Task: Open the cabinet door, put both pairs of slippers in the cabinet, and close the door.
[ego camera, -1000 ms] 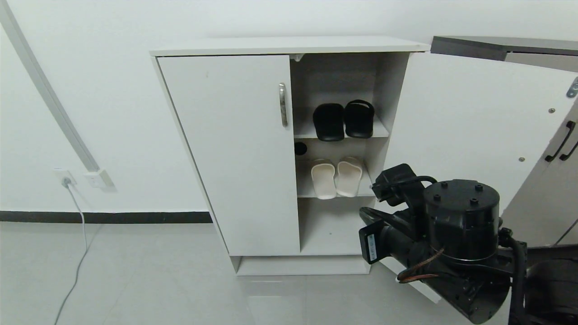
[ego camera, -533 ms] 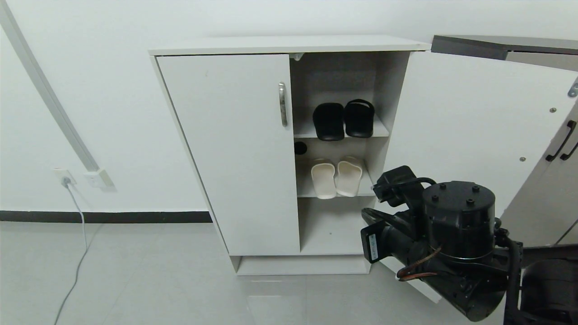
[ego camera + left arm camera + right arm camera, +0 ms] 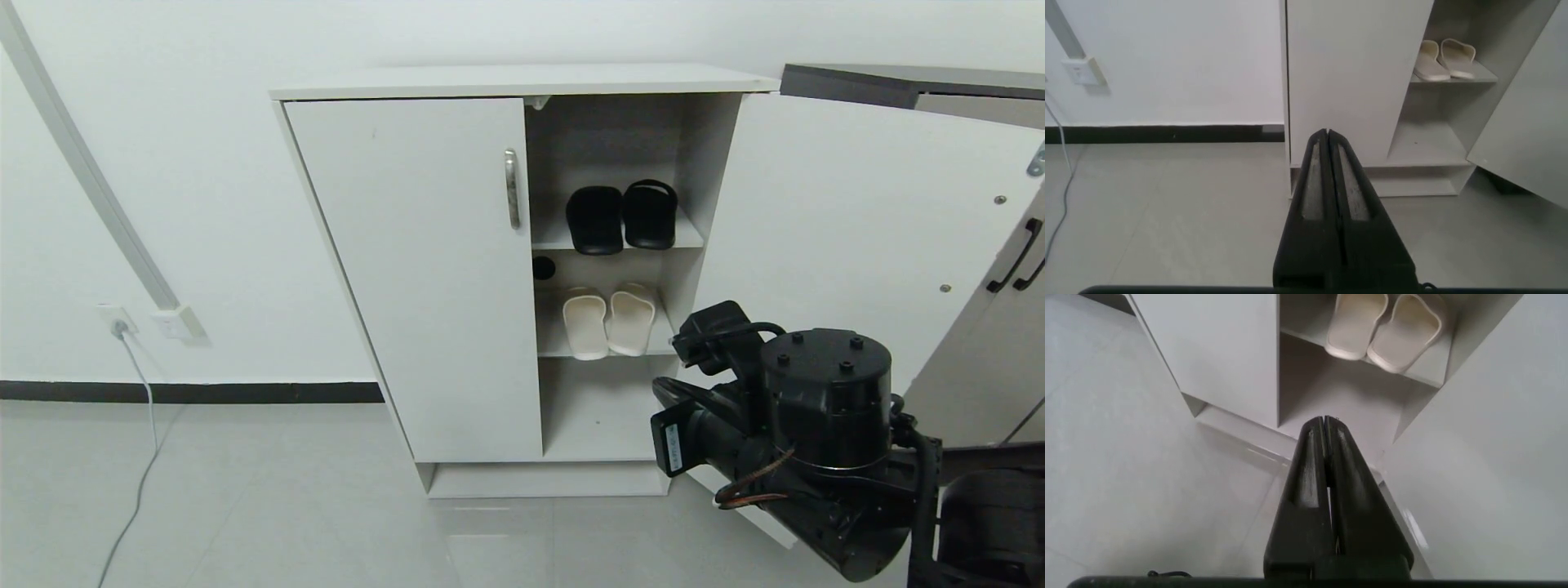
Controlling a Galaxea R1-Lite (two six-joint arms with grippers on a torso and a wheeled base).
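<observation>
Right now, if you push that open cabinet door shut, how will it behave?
The open door is a flat, rigid-looking panel, so it should swing as one piece, not flex. It looks broad but thin, probably light to push. Its smooth white face gives little grip, so the shut right gripper might slide along it.

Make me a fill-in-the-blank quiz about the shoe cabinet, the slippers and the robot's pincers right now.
The black slippers sit on the shelf directly ____ the white slippers.
The cabinet door on the robot's right stands ____.
The left pincer and the right pincer are both ____, holding nothing.
Missing words: above; open; shut.
</observation>
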